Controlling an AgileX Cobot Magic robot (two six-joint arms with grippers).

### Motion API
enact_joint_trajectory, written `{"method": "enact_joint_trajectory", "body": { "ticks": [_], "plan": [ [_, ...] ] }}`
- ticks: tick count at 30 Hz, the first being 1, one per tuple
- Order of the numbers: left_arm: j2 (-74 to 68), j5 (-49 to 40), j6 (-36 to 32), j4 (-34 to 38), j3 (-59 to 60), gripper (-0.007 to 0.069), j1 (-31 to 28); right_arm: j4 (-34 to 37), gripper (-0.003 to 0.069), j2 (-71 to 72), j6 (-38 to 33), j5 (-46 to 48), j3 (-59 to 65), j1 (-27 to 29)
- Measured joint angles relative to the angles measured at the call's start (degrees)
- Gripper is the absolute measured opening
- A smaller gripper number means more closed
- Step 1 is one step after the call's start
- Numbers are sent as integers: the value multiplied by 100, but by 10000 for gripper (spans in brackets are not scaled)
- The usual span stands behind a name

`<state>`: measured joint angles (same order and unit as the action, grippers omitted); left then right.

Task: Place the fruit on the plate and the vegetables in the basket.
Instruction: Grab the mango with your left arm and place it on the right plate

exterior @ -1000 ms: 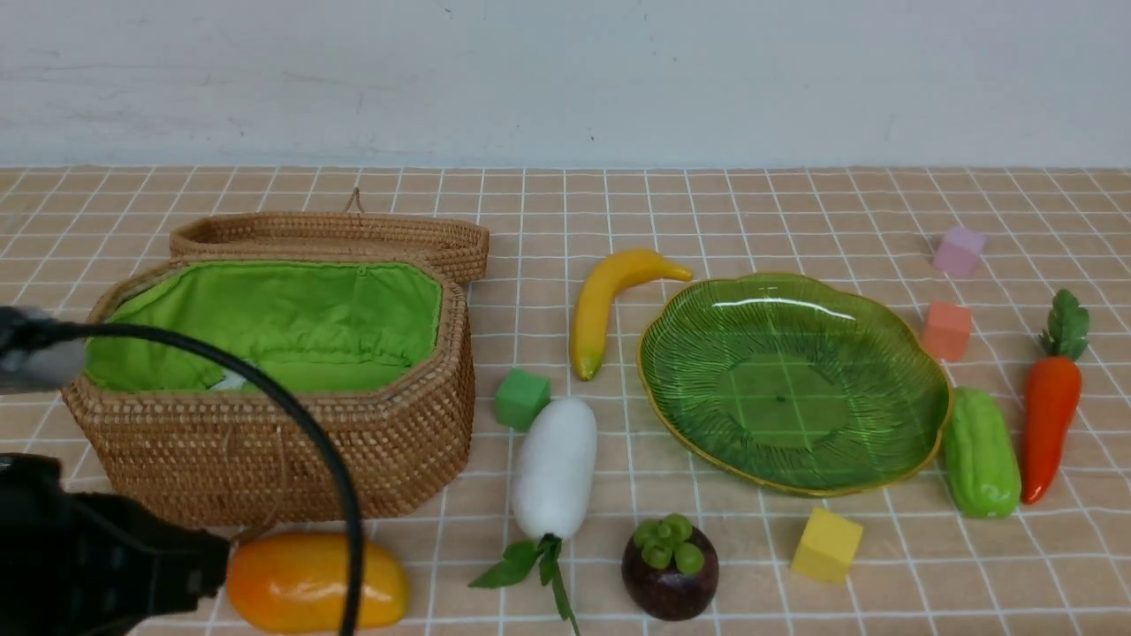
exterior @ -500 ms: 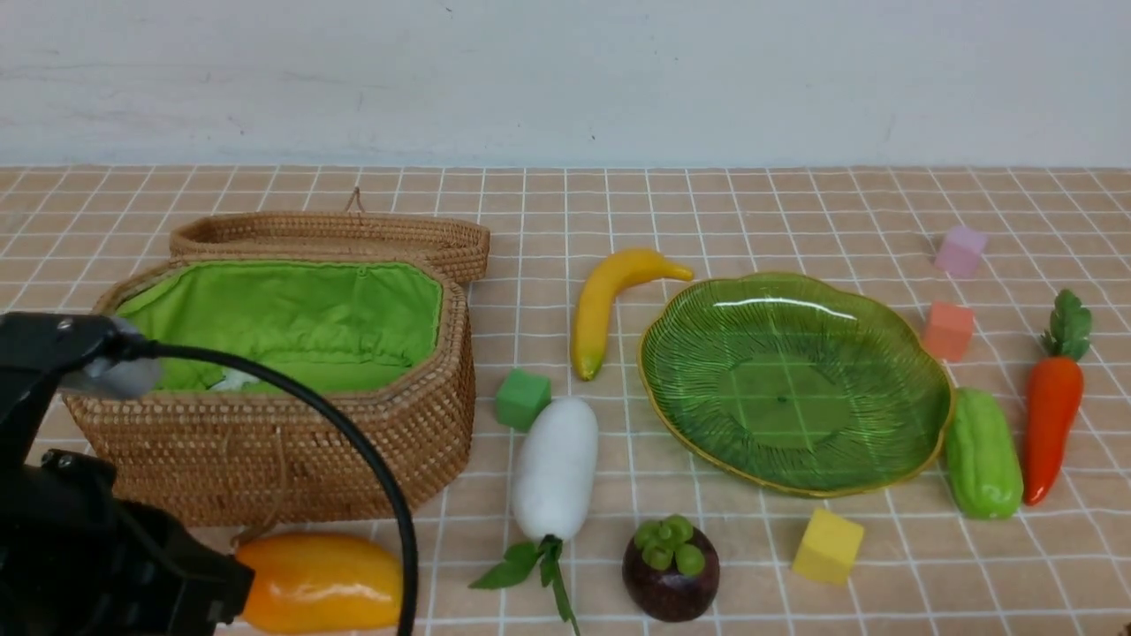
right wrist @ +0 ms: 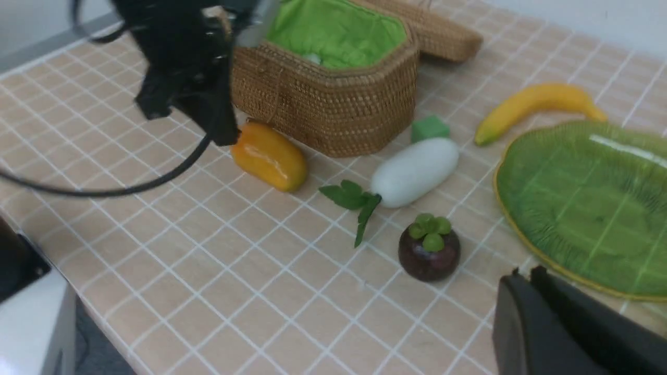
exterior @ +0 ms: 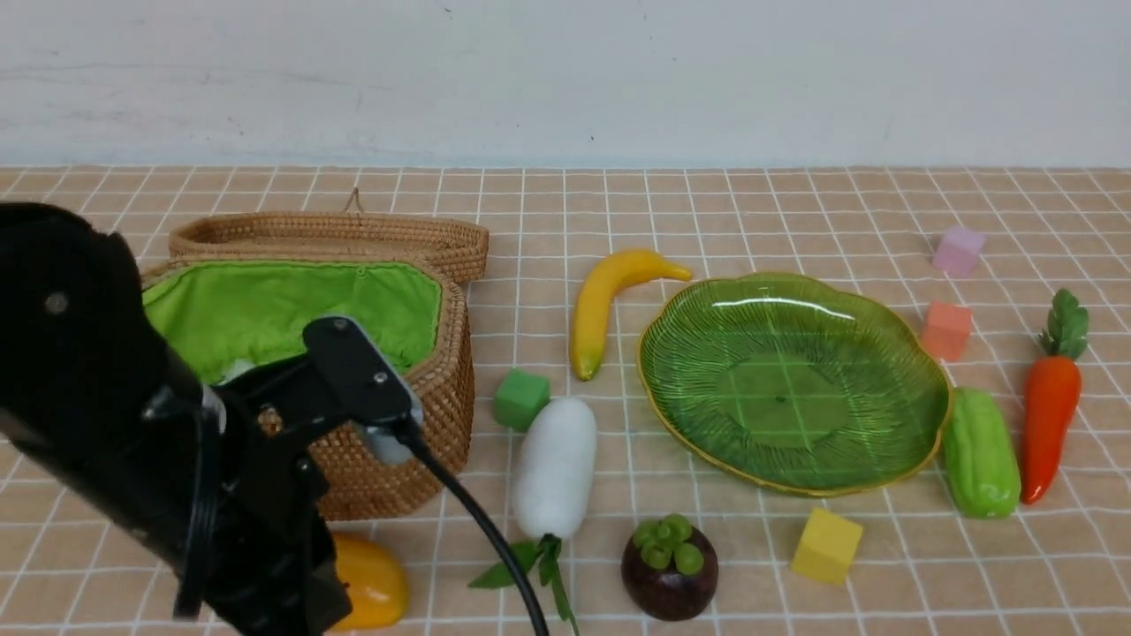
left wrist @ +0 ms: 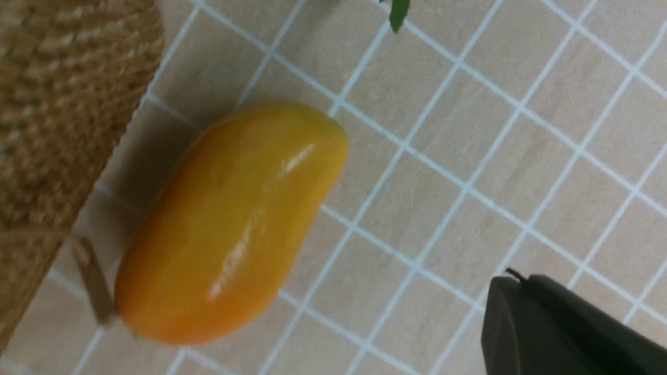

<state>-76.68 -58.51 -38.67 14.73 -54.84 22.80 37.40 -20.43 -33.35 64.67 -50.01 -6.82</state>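
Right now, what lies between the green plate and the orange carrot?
The light-green gourd lies there, close beside the rim of the plate, with the carrot on its other side. The front view shows this; the wrist views do not.

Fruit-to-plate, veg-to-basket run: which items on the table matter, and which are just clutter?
Belongs to the job:
- fruit: mango, banana, mangosteen
- plate
- vegetables: radish, gourd, carrot
- basket

Just lying about:
- green cube
- yellow cube
- orange cube
- pink cube
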Motion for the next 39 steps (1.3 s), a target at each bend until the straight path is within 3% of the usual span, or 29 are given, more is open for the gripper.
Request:
{"method": "enact_joint_trajectory", "body": {
  "ticks": [5, 8, 13, 14, 15, 17, 18, 21, 27, 32, 34, 39],
  "plan": [
    [-435, 238, -1435, 175, -5, 13, -468, -278, 28, 13, -61, 75, 24, -130],
    [-614, 223, -1736, -14, -5, 74, -365, -363, 30, 13, -66, 44, 114, -195],
    [-962, 500, -1833, -906, -5, 353, -8, -458, 36, 13, -68, -106, 269, -264],
    [-1058, 656, -1827, -1027, -5, 416, 6, -458, 36, 13, -68, -113, 282, -265],
    [-1074, 656, -1827, -1040, -5, 426, 6, -463, 36, 13, -68, -113, 282, -265],
    [-1274, 1031, -1827, -1130, -5, 550, 6, -462, 36, 13, -68, -133, 284, -265],
    [-1289, 1056, -1827, -1139, -5, 550, 6, -462, 36, 13, -68, -139, 284, -265],
    [-1558, 1414, -1827, -1219, -51, 645, 6, -462, 38, 13, -68, -146, 284, -265],
    [-1976, 1235, -1827, -1504, -58, 644, 34, -462, 41, 13, -68, -169, 284, -265],
    [-2057, 1078, -1827, -1749, 5, 523, 261, -462, 46, 13, -68, -181, 284, -265],
    [-2057, 1078, -1812, -1865, 16, 519, 340, -462, 46, 13, -68, -181, 284, -265],
    [-1999, 864, -1169, -1942, 34, 519, 425, -457, 48, 13, -55, -195, 284, -265]
  ]
}}
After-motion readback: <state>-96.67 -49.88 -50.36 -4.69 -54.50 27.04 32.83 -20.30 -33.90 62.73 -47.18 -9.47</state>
